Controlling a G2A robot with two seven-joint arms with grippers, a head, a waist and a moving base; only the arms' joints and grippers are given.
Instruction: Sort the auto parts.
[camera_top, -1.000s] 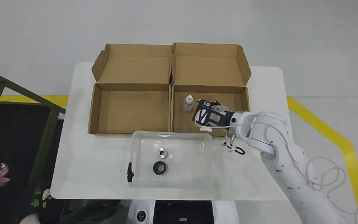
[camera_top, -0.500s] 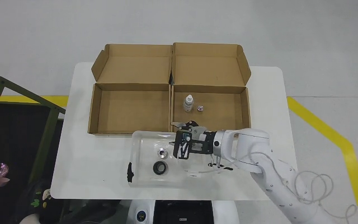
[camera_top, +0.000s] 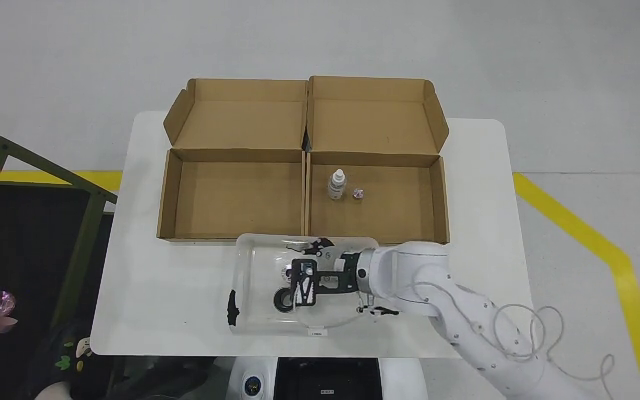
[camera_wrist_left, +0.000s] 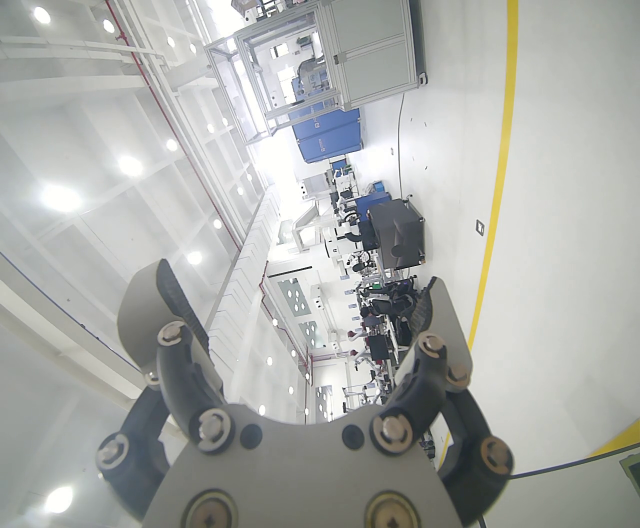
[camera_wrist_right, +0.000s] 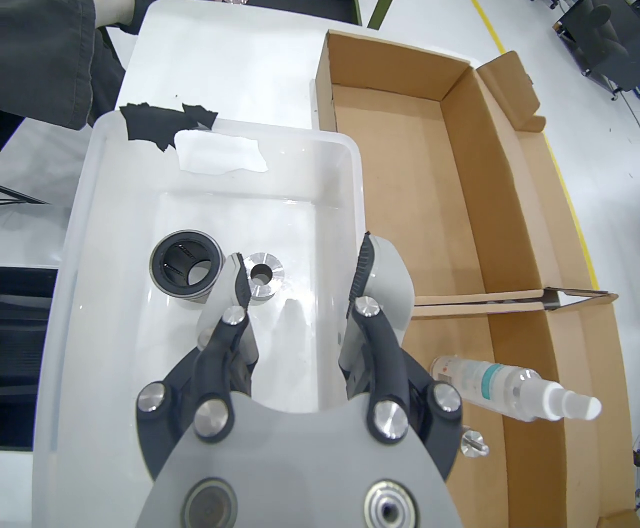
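My right gripper hangs open and empty above the clear plastic bin. A silver bushing stands on the bin floor below one fingertip. A black ring bearing lies beyond it, outside the jaws. The right cardboard box holds a small spray bottle and a small silver part. The left cardboard box has nothing in it. My left gripper is open, empty, and points out across the room.
Both boxes stand side by side behind the bin with their lids folded back. Black tape sticks to the bin's far end wall. White table shows left and right of the bin.
My right gripper has moved from over the right box leftward and down to above the clear bin. The small silver part now shows in the right box where the gripper was.
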